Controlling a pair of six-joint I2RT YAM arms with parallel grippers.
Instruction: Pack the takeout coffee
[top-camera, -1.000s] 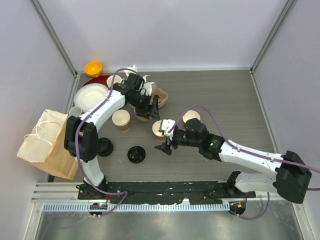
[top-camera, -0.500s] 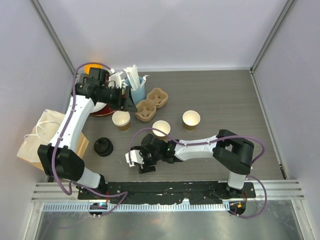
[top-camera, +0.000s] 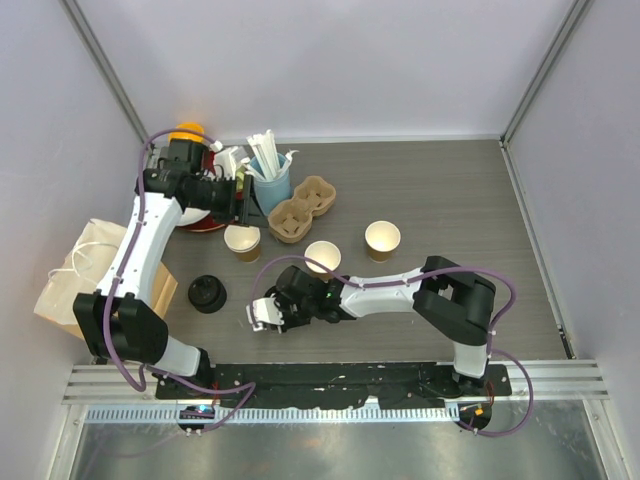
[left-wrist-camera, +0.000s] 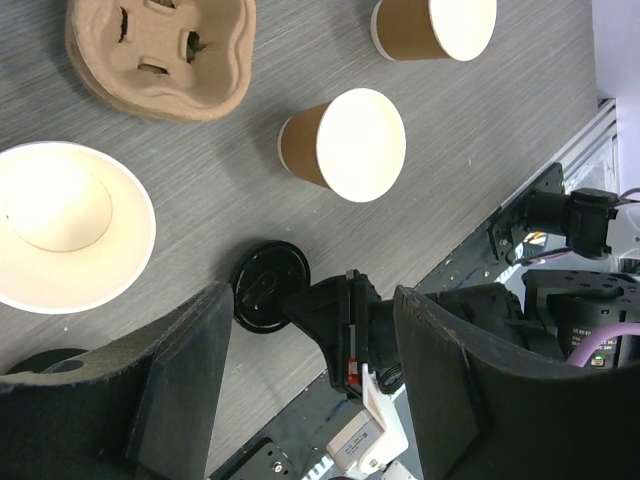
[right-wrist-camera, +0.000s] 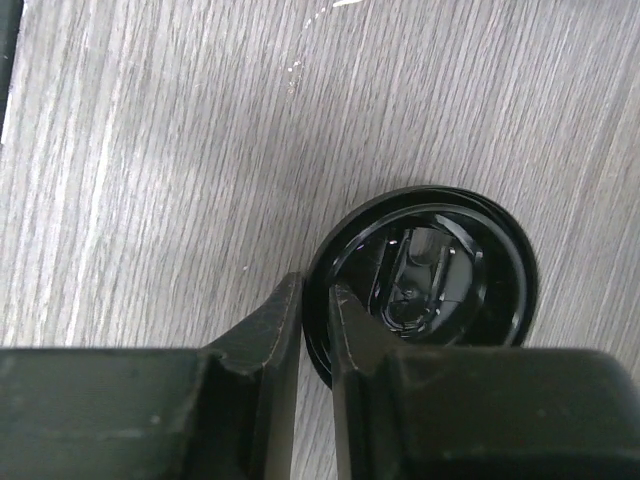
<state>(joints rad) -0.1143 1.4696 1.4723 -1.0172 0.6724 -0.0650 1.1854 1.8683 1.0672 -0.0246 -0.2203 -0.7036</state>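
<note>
Pinching the black lid (right-wrist-camera: 430, 285) by its rim, the right gripper (right-wrist-camera: 316, 300) is clamped; the left gripper (left-wrist-camera: 312, 300) has jaws apart. Three kraft cups (top-camera: 322, 257) sit empty; a blue cup (top-camera: 272, 188) holds white sticks (top-camera: 262, 150).

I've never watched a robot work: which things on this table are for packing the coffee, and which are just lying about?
For the job: three brown paper cups; the black lid pinched by the right gripper; a second black lid; probably the pulp cup carrier and the paper bag.
Just lying about: the blue cup of white sticks; the orange bowl.
</note>
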